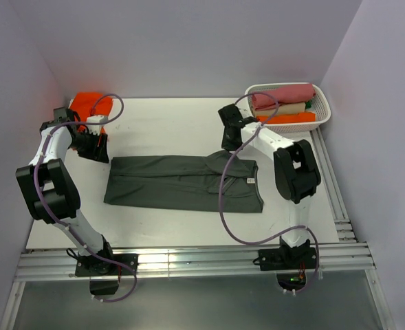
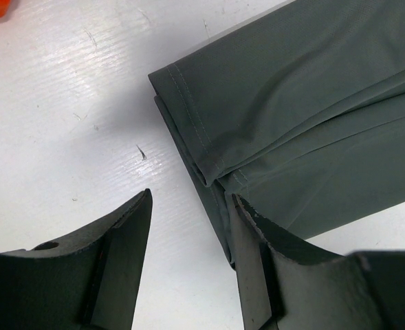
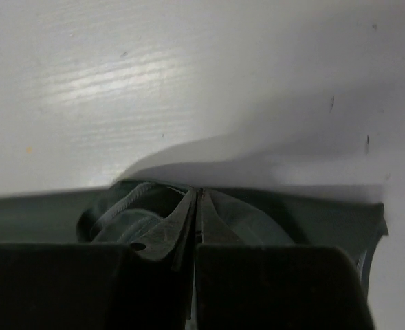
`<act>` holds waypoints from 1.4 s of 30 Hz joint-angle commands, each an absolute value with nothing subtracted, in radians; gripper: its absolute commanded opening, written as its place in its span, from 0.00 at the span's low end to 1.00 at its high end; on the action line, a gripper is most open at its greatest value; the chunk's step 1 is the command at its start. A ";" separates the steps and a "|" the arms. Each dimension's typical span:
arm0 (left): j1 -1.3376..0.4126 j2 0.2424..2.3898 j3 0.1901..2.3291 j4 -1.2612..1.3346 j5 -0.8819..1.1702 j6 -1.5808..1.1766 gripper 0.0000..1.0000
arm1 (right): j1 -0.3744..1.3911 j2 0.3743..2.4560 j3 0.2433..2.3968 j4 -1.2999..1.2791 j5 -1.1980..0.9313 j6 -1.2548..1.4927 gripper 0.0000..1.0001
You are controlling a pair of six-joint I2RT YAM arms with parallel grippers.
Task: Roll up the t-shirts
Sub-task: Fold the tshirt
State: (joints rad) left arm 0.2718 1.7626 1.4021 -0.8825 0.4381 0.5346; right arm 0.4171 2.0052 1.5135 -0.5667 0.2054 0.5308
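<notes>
While my R arm stands bent at the elbow, forearm reaching twd the far edge, right claw [image 1: 228,141] points down at the far long edge of the grey t-shirt [image 1: 181,182], nr its neck end. Wrist view: right claw [image 3: 196,194] clenched, jaws together, pinching a bunched fold of the grey t-shirt [image 3: 257,220].

L arm: elbow high by the left edge, forearm going out, wrist turned in. Left claw [image 1: 94,146] at the shirt's hem end, far corner. Left claw [image 2: 192,199] released, jaws apart; one finger over the hem of the grey t-shirt [image 2: 312,103], other over bare tabletop [image 2: 71,137]. Touching or above: above.

Shirt lies folded in a long strip across mid tabletop [image 1: 168,124], L to R.

Label [image 1: 250,181]: small, white, at neck. Text too small to read.

Orange t-shirt [image 1: 86,104] in far left corner. Basket [image 1: 325,108] in far right corner, w/ rolled cloths.
</notes>
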 commanded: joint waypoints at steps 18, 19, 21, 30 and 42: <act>0.273 1.786 1.382 -0.891 0.454 0.565 0.53 | 0.618 1.487 1.011 -0.515 0.328 0.732 0.00; 0.273 1.784 1.384 -0.894 0.456 0.566 0.53 | 0.624 1.477 0.985 -0.517 0.330 0.736 0.00; 0.273 1.786 1.382 -0.894 0.456 0.568 0.53 | 0.643 1.453 0.942 -0.509 0.334 0.761 0.00; 0.273 1.787 1.371 -0.893 0.440 0.574 0.53 | 0.692 1.390 0.812 -0.469 0.322 0.840 0.03; 0.273 1.790 1.376 -0.896 0.431 0.574 0.53 | 0.759 1.275 0.822 -0.518 0.403 0.916 0.43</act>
